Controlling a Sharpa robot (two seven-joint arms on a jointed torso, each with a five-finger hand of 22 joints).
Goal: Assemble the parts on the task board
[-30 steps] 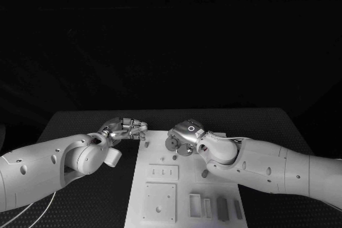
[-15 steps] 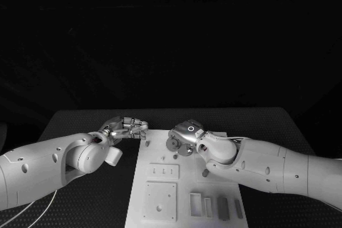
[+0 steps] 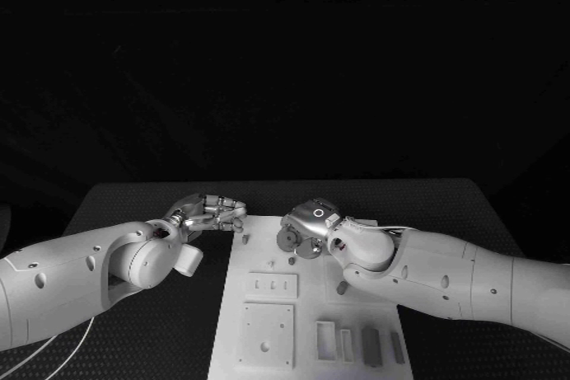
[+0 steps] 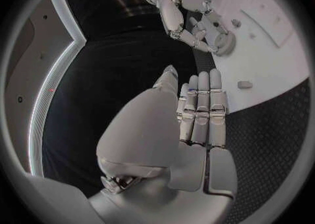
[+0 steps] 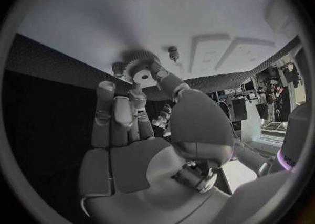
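The white task board lies in the middle of the black table. My right hand hovers over its far end and pinches a round toothed gear between thumb and fingers; the gear hangs just above the board. A small peg stands in the board close to it. My left hand hovers at the board's far left corner, fingers curled together, holding nothing. From the left wrist, my left hand faces the right hand and its gear.
Small grey pieces lie on the board. Square blocks with recesses and upright grey bars fill the near end. A loose small part sits by the board's edge. Black table surrounds the board.
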